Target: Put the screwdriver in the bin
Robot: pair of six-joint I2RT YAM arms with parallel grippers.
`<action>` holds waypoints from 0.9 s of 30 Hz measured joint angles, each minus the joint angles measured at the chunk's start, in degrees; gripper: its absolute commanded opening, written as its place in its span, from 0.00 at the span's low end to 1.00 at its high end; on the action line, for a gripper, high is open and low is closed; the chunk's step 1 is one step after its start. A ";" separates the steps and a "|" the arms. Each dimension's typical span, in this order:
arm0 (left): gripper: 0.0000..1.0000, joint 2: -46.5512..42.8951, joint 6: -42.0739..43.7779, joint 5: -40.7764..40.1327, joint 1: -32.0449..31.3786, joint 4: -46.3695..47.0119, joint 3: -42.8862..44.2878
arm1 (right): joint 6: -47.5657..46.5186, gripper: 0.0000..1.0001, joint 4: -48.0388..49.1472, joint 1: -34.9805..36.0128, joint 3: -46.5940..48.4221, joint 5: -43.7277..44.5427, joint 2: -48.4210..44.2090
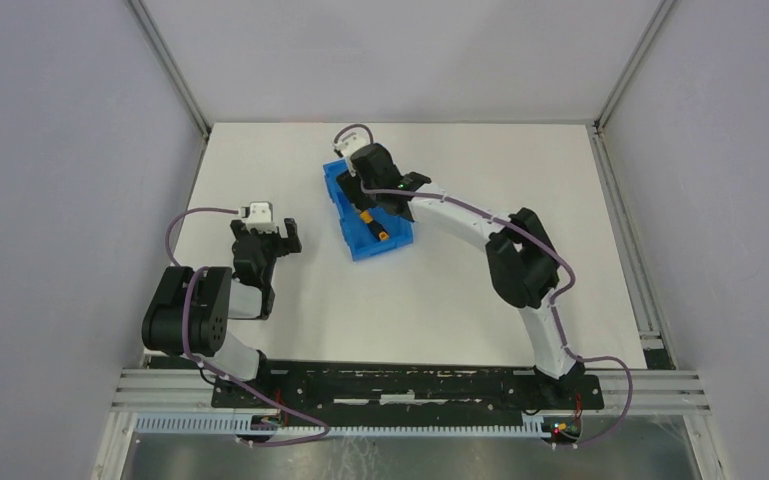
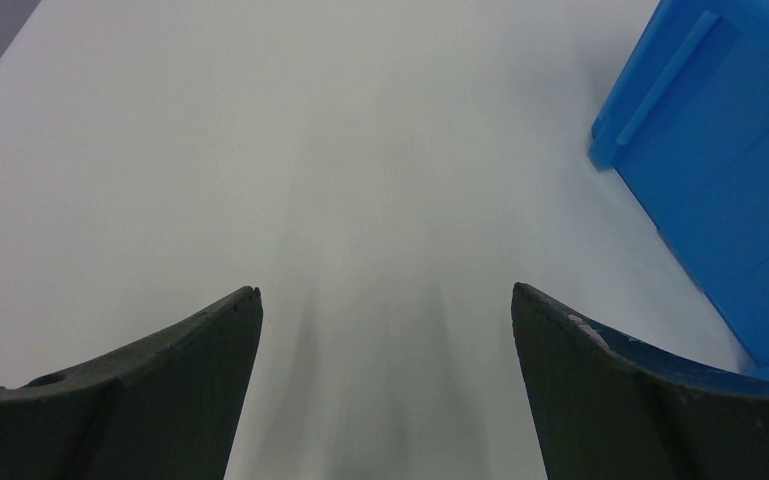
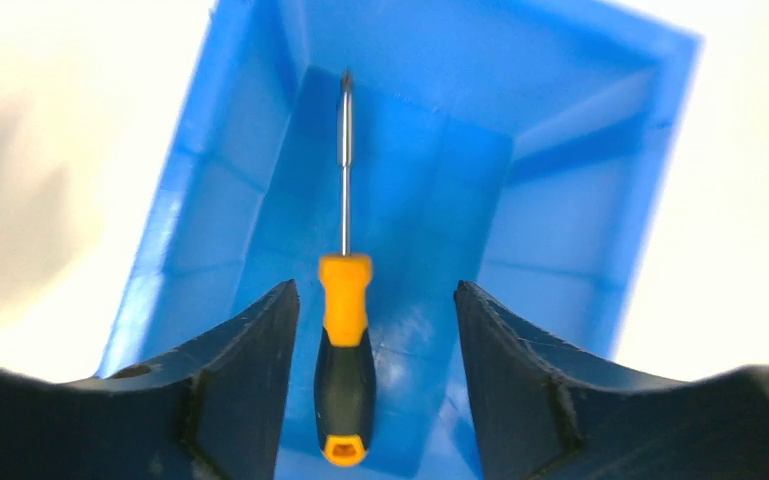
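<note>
The blue bin (image 1: pixel 344 212) stands at the table's middle back, and it also shows in the right wrist view (image 3: pixel 560 200). The screwdriver (image 1: pixel 373 224) lies inside the bin, its orange-yellow and black handle (image 3: pixel 345 340) toward the camera and its silver shaft pointing at the far wall. My right gripper (image 1: pixel 392 200) hangs over the bin. It is open (image 3: pixel 375 290), with a finger on each side of the handle and neither touching it. My left gripper (image 1: pixel 282 240) is open and empty (image 2: pixel 385 295) over bare table, left of the bin (image 2: pixel 720 170).
The white table (image 1: pixel 440 300) is enclosed by grey walls with metal frame posts on three sides. The two arm bases sit on a rail at the near edge. The bin's corner lies close to my left gripper's right finger (image 2: pixel 600 380).
</note>
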 measured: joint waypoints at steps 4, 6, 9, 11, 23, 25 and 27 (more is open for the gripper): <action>1.00 0.00 0.00 0.00 0.00 0.00 0.00 | -1.36 0.98 1.46 -0.02 -3.87 -0.04 -12.28; 1.00 0.00 0.00 0.00 0.00 0.00 0.00 | -2.23 0.98 3.82 0.00 -8.37 0.22 -21.03; 1.00 0.00 0.00 0.00 0.00 0.00 -0.02 | -2.97 0.98 7.43 -0.02 -16.92 2.49 -35.41; 1.00 0.00 0.00 0.00 0.00 0.00 0.00 | -3.10 0.98 10.36 0.02 -23.30 4.46 -43.54; 1.00 0.00 0.00 0.00 0.00 -0.02 0.00 | 3.74 0.98 21.33 -0.07 -79.30 19.19 -68.65; 1.00 0.00 0.00 0.00 0.00 0.00 0.00 | 5.20 0.98 21.64 -0.07 -83.47 20.20 -68.89; 1.00 0.00 0.00 0.00 0.00 0.00 0.00 | 6.47 0.98 22.45 -0.07 -85.55 21.14 -68.70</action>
